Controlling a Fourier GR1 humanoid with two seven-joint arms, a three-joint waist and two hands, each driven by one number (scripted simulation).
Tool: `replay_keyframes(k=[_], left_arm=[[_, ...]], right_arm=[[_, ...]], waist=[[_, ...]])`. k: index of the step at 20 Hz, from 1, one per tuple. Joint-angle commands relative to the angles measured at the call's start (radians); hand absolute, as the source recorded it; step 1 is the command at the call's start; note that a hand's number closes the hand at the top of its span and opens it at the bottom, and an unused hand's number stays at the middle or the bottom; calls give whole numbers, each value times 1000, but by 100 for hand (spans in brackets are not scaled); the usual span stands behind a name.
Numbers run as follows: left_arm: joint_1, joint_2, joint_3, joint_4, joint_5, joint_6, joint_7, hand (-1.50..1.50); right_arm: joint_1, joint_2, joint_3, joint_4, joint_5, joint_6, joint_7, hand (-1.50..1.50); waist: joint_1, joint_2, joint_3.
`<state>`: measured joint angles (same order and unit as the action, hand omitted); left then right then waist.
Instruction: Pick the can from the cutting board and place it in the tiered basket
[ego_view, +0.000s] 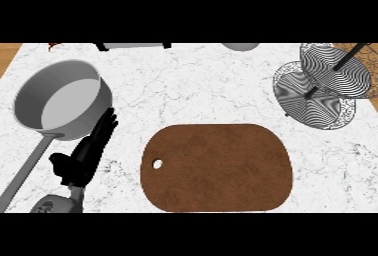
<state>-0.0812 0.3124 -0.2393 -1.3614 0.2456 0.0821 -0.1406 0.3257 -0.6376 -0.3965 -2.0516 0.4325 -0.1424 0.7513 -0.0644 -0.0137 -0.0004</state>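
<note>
Left hand (85, 155) fingers (105, 125): straight, pressed together, pointing up the view, holding nothing. The thumb sticks out to the left. The hand rests at lower left, with its grey forearm (55, 202) coming in from the bottom edge. Fingertips sit right against the saucepan (59, 95) wall; cannot tell if they touch it. Right hand does not show.

Progress: the cutting board (218, 167) is bare, brown, with a hanging hole at its left side, and there is no can on it. The can shows nowhere in the view. The tiered basket (317, 100) is at upper right, two wire-mesh trays on dark rods. The mesh is too busy to tell if anything lies inside. Judgement: the pick is probably done, since the board is clear. Placement is unconfirmed because the can is hidden or out of view. If it is not in the basket, the drop is left to do.

Surface: white marble bench (192, 90) with grey veins. The saucepan is grey and its long handle runs to lower left. The board is at centre-bottom, well apart from the basket. Along the top edge, cut off, are a pale cylinder with dark ends (133, 46), a grey rounded object (240, 46) and a small red bit (53, 46); none can be identified.

Room: wood-coloured strips (7, 55) show past the bench's top corners. Nothing else shows.
</note>
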Motion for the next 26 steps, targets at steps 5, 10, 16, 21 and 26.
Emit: replay_keyframes(k=[5, 10, 16, 21, 26], left_arm=[[-52, -34, -18, -10, -35, -19, 26, 0], [-29, -82, -50, 49, -71, -30, -28, 0], [-47, -55, -10, -7, -57, -56, 31, 0], [-65, -56, 8, 66, -53, -109, -27, 0], [-68, -93, 12, 58, -76, -64, 1, 0]], right_arm=[[-176, -193, -245, -97, -225, 207, 204, 150], [-448, -320, -173, 89, -241, 205, 321, 150], [-722, -366, 28, 351, -202, 178, 335, 150], [-914, -290, 193, 607, -119, 128, 232, 150], [-1046, -210, 250, 849, -76, 112, 96, 150]], waist=[[63, 13, -1], [82, 18, -1], [98, 19, -1], [108, 24, -1], [99, 23, 0]])
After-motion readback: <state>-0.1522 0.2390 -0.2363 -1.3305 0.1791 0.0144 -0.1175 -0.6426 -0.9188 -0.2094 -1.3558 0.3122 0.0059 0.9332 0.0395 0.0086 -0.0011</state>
